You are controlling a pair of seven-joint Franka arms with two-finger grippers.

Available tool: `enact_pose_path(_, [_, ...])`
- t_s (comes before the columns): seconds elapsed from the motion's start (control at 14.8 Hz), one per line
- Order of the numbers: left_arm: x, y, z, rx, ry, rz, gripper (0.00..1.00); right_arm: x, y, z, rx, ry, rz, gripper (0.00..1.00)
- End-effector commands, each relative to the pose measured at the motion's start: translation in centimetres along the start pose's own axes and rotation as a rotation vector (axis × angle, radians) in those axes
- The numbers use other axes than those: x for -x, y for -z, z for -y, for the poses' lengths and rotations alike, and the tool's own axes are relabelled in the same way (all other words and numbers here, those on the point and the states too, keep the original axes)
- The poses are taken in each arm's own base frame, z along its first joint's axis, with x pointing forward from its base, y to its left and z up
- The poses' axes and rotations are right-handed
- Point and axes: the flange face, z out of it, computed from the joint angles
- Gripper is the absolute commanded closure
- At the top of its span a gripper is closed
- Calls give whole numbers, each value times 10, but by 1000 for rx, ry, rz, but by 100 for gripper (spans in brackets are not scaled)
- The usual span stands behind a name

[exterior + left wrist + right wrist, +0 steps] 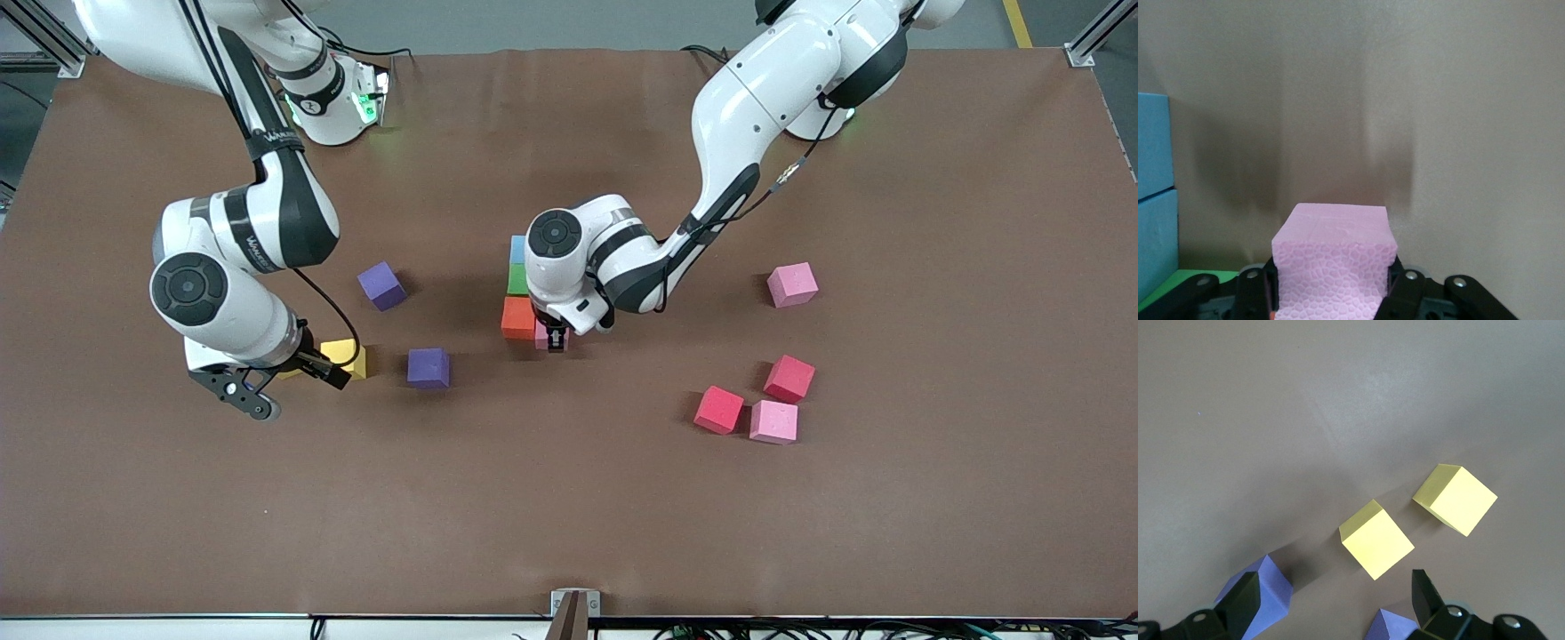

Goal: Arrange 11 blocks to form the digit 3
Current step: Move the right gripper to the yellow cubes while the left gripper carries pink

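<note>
A pink block [1335,260] is sitting clamped between the fingers of the left gripper [556,339], low at the table and right beside the orange block [517,317], on the side toward the left arm's end. The orange block is forming a column with the green block [517,279] and a light blue block [517,250], each touching the next, the blue one lying farthest from the front camera. In the left wrist view, two light blue blocks [1155,193] are showing stacked edge to edge beside the green one.

Loose blocks are lying apart: two purple blocks [382,285] [428,367] toward the right arm's end; two red blocks [718,410] [789,378] and two further pink blocks [773,421] [791,284] toward the left arm's end.

The right gripper [244,391] is waiting with fingers fully spread and holding nothing, over the table beside the two yellow cubes [1377,539] [1455,499].
</note>
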Motion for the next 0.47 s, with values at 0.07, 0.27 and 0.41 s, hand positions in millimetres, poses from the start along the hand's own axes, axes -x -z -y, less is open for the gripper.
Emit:
enact_pose_path(0.07, [-8, -38, 22, -102, 16, -96, 59, -5, -6, 0, 4, 7, -5, 0])
enact_pose_path(0.27, [-8, -37, 24, -113, 19, -105, 59, -8, -6, -1, -4, 4, -14, 0])
enact_pose_path(0.41, [-8, -38, 26, -128, 26, -105, 59, -9, -7, -1, -2, 2, -13, 0])
